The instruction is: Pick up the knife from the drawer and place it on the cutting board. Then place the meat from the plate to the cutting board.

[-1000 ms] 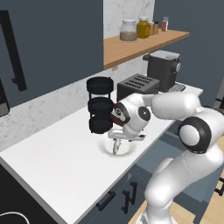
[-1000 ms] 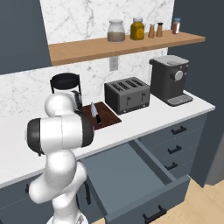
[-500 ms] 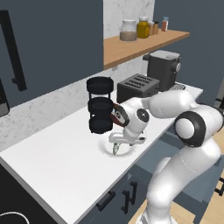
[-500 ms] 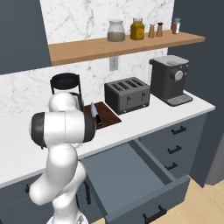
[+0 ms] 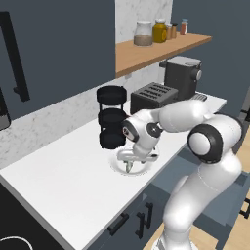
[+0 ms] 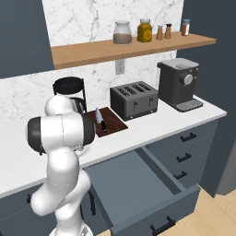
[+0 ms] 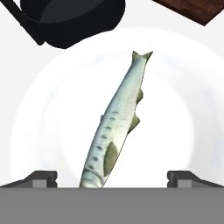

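Glossy white rounded arm segments with dark joint caps.

Meat silvery, scaly sheen; plate glossy white; cutting board dark wood.

Hand view: meat lies on the plate, frame centre, tail toward top. Stacked canisters at upper left, cutting board corner at upper right.

Right base view: knife on the cutting board, left of the toaster; coffee machine further right. Open drawer below the counter, lower centre. Jars on shelf, top.
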